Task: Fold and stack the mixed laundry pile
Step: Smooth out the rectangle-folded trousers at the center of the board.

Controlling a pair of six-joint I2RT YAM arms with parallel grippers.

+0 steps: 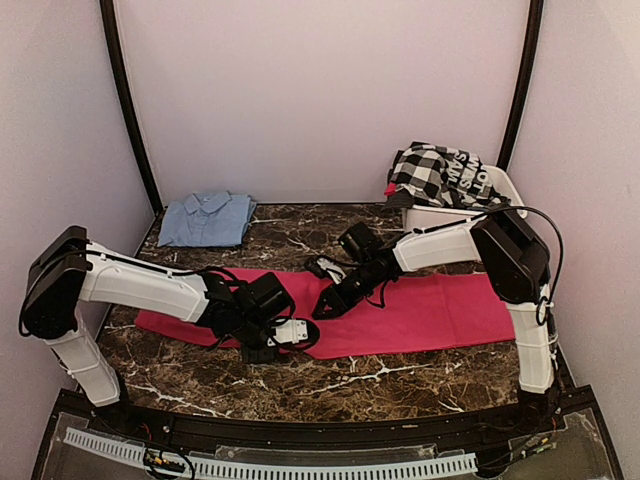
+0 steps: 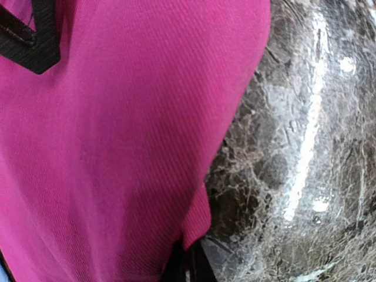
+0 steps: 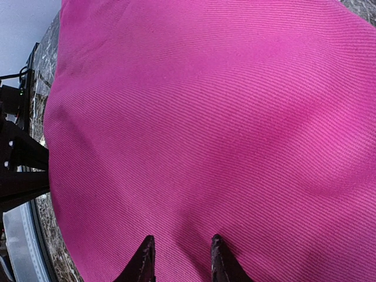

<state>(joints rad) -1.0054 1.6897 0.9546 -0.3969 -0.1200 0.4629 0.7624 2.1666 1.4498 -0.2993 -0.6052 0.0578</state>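
A magenta-pink cloth [image 1: 420, 310] lies spread flat across the marble table [image 1: 400, 372]. My left gripper [image 1: 285, 335] sits at the cloth's near edge, left of centre. In the left wrist view this gripper [image 2: 188, 261] is shut, with the cloth's edge [image 2: 197, 220] pinched between its jaws. My right gripper [image 1: 328, 305] is low over the middle of the cloth. In the right wrist view it [image 3: 180, 254] stands open, both dark fingertips [image 3: 144, 255] resting on the pink fabric [image 3: 205, 117]. My right gripper shows on the cloth in the left wrist view.
A folded light-blue shirt [image 1: 207, 218] lies at the back left of the table. A white tub [image 1: 470, 213] at the back right holds a black-and-white checked garment [image 1: 435, 172]. Pale walls enclose the table on three sides.
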